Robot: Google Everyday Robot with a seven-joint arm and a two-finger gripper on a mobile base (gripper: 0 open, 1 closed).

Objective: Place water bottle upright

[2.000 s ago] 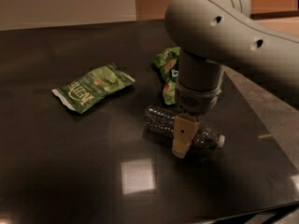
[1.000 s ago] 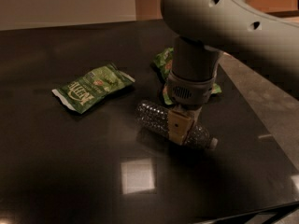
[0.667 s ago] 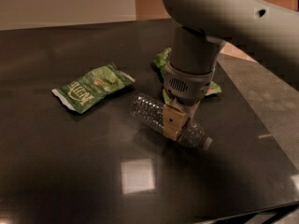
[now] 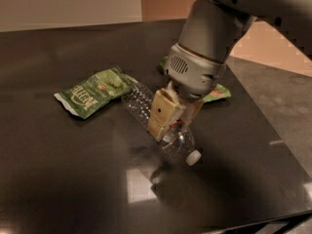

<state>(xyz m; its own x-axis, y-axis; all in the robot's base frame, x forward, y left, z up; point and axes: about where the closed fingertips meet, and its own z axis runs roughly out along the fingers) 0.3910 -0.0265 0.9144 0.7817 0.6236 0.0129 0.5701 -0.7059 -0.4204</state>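
Observation:
The water bottle (image 4: 181, 141) is clear ribbed plastic with a white cap (image 4: 193, 157). It hangs tilted above the dark table (image 4: 58, 169), cap end low at the right, base end raised toward the left. My gripper (image 4: 170, 118) is shut on the bottle's middle, with one tan finger (image 4: 161, 113) across its near side. The grey arm comes down from the upper right.
A green snack bag (image 4: 95, 90) lies on the table to the left, next to the bottle's base end. A second green bag (image 4: 214, 92) lies behind the gripper, mostly hidden by it. The table's right edge runs close by, with floor beyond.
The gripper closed on the lying bottle and lifted it off the table. The bottle now tilts, base end up to the left. The arm has leaned further over it.

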